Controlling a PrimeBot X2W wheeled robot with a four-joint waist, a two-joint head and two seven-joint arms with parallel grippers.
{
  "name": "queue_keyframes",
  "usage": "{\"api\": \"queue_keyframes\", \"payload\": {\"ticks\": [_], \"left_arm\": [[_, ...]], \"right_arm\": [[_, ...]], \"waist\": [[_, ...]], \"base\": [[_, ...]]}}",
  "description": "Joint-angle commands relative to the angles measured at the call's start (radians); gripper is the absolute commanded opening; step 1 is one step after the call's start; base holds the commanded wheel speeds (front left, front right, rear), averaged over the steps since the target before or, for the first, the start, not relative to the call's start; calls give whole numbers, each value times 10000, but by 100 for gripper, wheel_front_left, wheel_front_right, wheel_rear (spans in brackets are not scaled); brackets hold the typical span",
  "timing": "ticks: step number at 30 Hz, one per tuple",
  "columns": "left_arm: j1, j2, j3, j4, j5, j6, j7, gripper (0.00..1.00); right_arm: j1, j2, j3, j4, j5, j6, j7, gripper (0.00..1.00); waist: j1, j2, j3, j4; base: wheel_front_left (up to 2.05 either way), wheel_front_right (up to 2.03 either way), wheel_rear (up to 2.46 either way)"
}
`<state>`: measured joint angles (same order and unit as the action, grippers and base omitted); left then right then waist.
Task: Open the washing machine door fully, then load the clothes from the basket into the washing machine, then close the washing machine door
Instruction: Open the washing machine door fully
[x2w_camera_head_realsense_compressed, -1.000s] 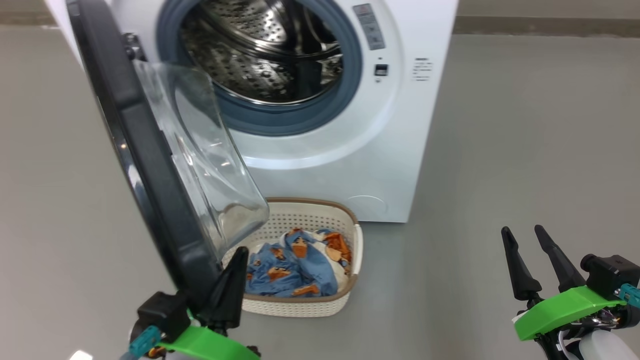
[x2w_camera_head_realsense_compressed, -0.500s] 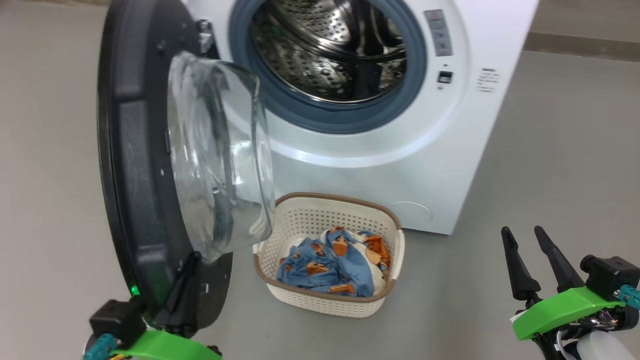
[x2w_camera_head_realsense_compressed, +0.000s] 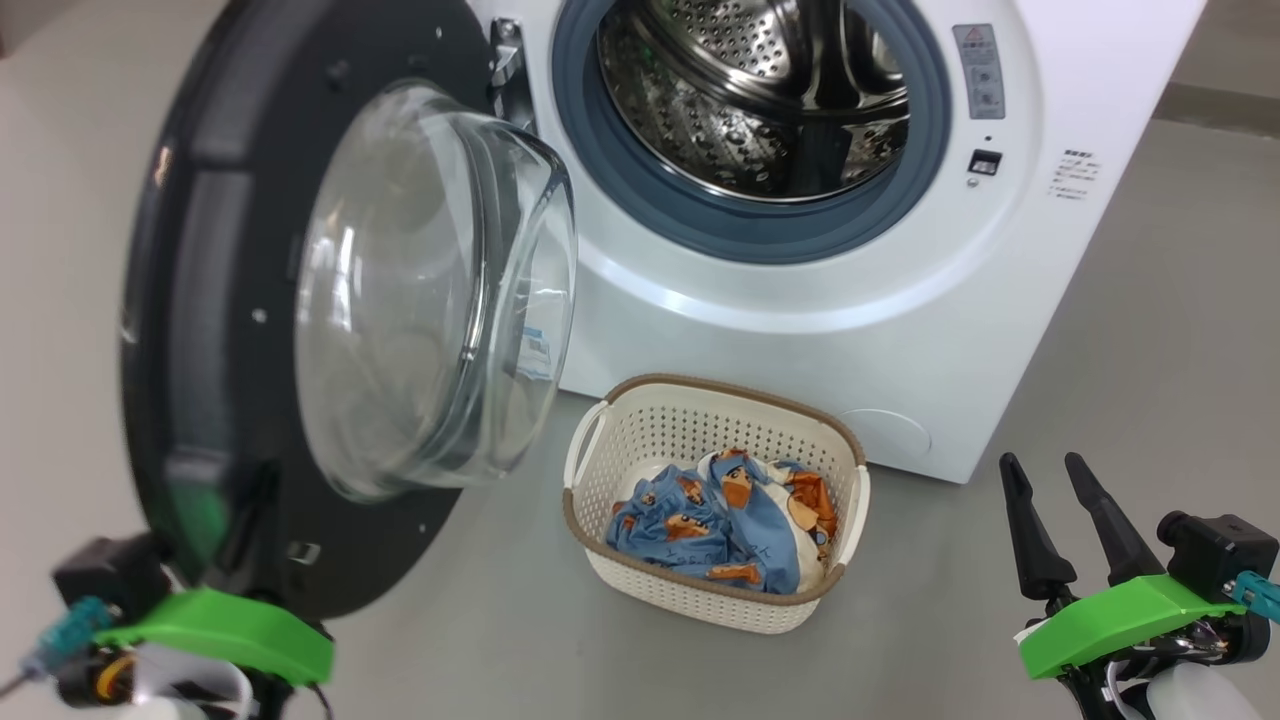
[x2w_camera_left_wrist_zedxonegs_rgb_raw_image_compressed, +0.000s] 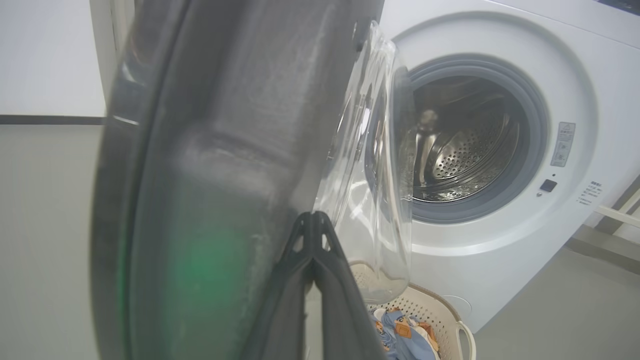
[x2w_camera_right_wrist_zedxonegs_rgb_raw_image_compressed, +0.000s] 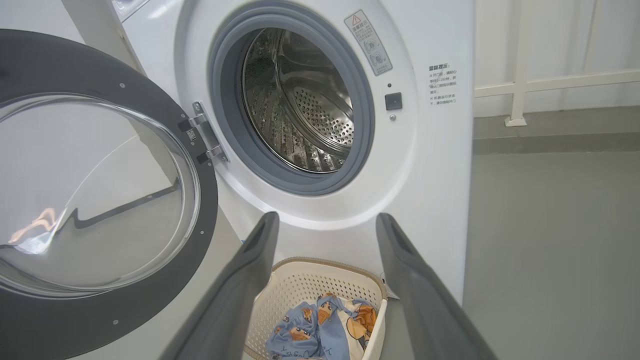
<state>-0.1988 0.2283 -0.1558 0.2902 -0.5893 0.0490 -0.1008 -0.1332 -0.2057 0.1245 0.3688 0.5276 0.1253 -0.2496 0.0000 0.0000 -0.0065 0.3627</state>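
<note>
2 left gripper (x2w_camera_left_wrist_zedxonegs_rgb_raw_image_compressed: 312, 220) fingers (x2w_camera_left_wrist_zedxonegs_rgb_raw_image_compressed: 340, 295), pressed together, lie against the washing machine door (x2w_camera_head_realsense_compressed: 190, 300), likely pushing it wide; the right gripper (x2w_camera_head_realsense_compressed: 1040, 465) hangs spread, free for the clothes (x2w_camera_head_realsense_compressed: 725, 520).

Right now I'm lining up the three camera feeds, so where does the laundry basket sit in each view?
Head view: basket at lower centre, on the floor before the washing machine.
Left wrist view: basket at the bottom edge, right of centre, cut off by the frame.
Right wrist view: basket at bottom centre, cut off by the frame.
Shared landmark: the grey-blue rubber ring, above the basket in all three.
</note>
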Motion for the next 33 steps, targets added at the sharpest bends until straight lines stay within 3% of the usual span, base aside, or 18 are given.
{"api": "queue_keyframes", "payload": {"ticks": [1, 18, 33], "left_arm": [[-642, 514, 605, 156, -113, 47, 116, 0], [-3393, 1812, 1210, 3441, -500, -437, 431, 0], [-5413, 2407, 1545, 5844, -815, -871, -5, 0]], "right_arm": [[-194, -93, 146, -199, -18, 54, -122, 100], [-780, -571, 230, -308, -96, 54, -122, 100], [-1242, -598, 370, -283, -169, 54, -122, 100]], "waist": [[0, 0, 117, 118], [0, 0, 1564, 738], [0, 0, 2166, 776]], "base": [[0, 0, 0], [0, 0, 0], [0, 0, 0]]}}
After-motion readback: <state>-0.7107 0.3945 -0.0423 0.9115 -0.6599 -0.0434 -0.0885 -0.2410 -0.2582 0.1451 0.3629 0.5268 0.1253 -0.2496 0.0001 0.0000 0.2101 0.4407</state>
